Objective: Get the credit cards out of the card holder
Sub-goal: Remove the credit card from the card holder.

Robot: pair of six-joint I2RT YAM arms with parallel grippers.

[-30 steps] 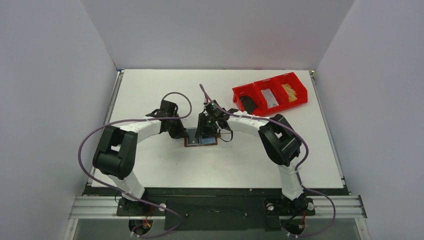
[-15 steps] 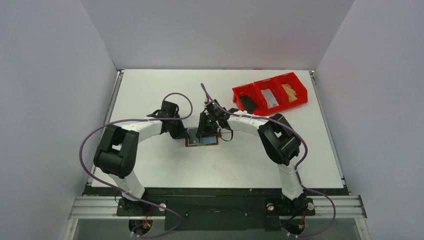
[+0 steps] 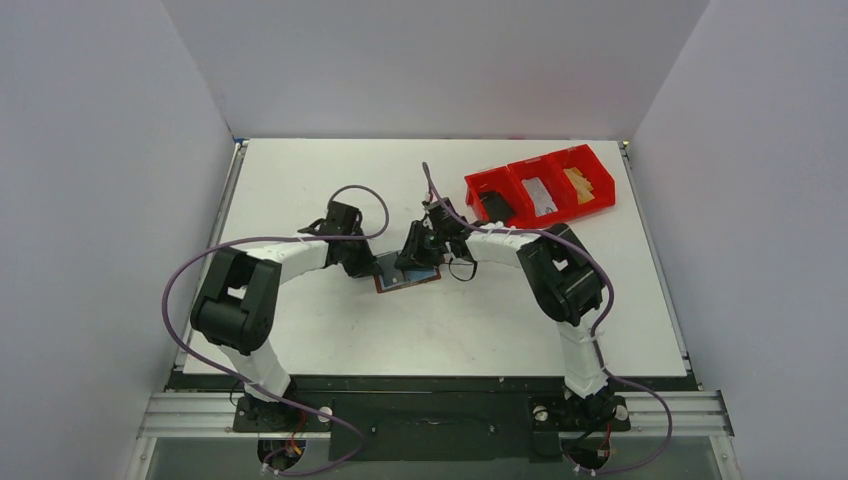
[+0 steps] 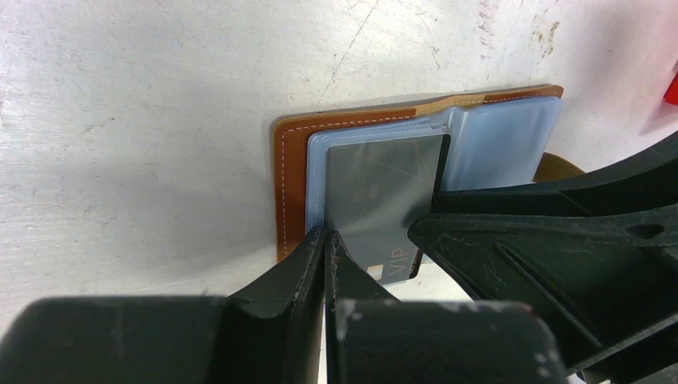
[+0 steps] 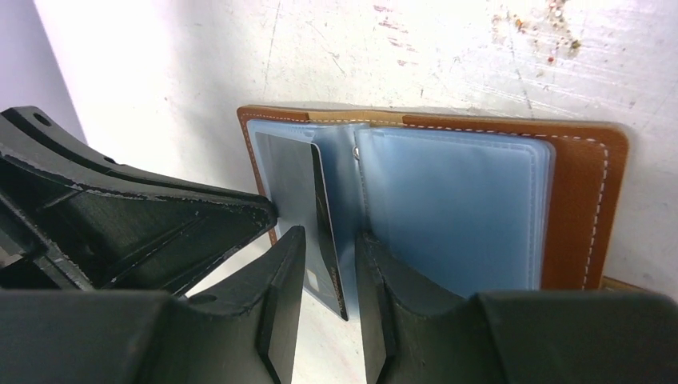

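Card holder (image 5: 577,200) open, card (image 5: 294,186) (black) not yet pinched

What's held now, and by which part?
Right gripper has yet to pinch the thin dark rectangular card by its protruding end; left gripper, shut, touches the edge of the brown leather card holder.

Between our black fingers (image 5: 272,304) we see a brown holder (image 5: 580,200) with pale stitching and grey-blue pockets (image 5: 456,200). The card (image 5: 292,180) at the right gripper (image 5: 328,244) is dark grey with faint gold lines. Beyond it, a red bin (image 3: 540,160).
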